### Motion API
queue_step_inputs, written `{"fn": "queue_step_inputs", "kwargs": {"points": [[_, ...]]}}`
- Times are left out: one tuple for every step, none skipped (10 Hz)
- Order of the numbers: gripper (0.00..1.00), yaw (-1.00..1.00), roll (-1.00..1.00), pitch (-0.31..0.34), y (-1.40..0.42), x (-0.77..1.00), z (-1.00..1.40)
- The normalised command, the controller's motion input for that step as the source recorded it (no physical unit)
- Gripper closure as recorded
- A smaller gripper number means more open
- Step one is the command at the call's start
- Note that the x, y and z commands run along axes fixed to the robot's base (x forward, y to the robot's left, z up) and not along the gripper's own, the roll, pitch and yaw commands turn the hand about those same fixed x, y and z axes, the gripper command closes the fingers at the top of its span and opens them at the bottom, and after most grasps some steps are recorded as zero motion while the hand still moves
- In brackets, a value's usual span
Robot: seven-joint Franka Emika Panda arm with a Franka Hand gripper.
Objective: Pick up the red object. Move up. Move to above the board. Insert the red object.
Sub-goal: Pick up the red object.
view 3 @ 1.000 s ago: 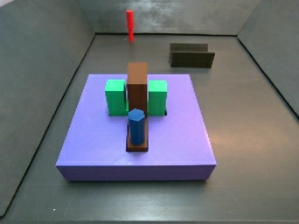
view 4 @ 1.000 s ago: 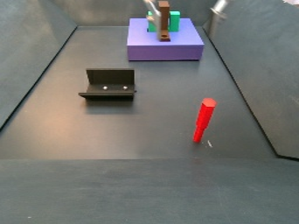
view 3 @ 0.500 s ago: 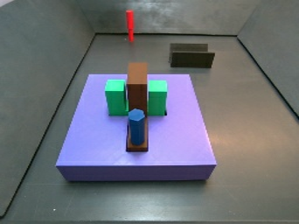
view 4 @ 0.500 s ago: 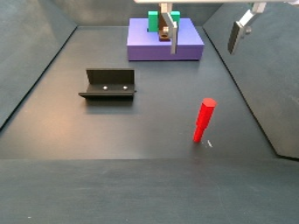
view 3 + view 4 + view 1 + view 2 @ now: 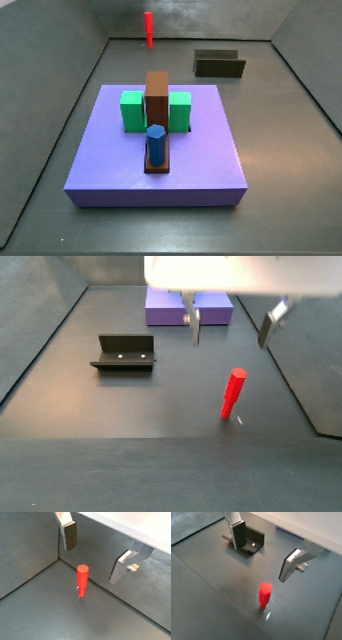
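A dark grey floor with grey walls fills every view. In a side view a purple slab takes up the middle of the floor, carrying two green blocks, the long brown board rising between them, and a blue peg upright on the board's nearer, darker end. The dark fixture sits on the floor apart from the slab.

The gripper hangs above the floor under its pale housing, jaws spread wide and holding nothing — the two silver fingers show with nothing between them in both wrist views.

The red object stands upright on the floor near a wall, well away from the slab and board, below the open fingers and a little off the middle of the gap between them in a wrist view. Nothing touches it.

It looks like a thin, rigid, smooth peg — probably light, and easily tipped if a finger nudges it. A likely hold is the upper half of the shaft, the fingers closing squarely on opposite sides, leaving the lower end free for insertion.
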Motion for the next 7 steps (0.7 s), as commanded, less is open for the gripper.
{"fn": "queue_step_inputs", "kwargs": {"points": [[0.0,0.0,0.0,-0.117,0.18,0.0,-0.41],[0.0,0.0,-0.02,-0.116,0.1,-0.03,-0.36],[0.0,0.0,-0.07,-0.144,0.03,-0.23,-0.3],[0.0,0.0,-0.06,-0.139,0.0,-0.13,-0.3],[0.0,0.0,-0.05,-0.13,0.01,-0.14,-0.31],[0.0,0.0,-0.01,-0.131,0.05,-0.22,-0.33],[0.0,0.0,0.0,-0.137,0.1,-0.19,-0.35]]}}
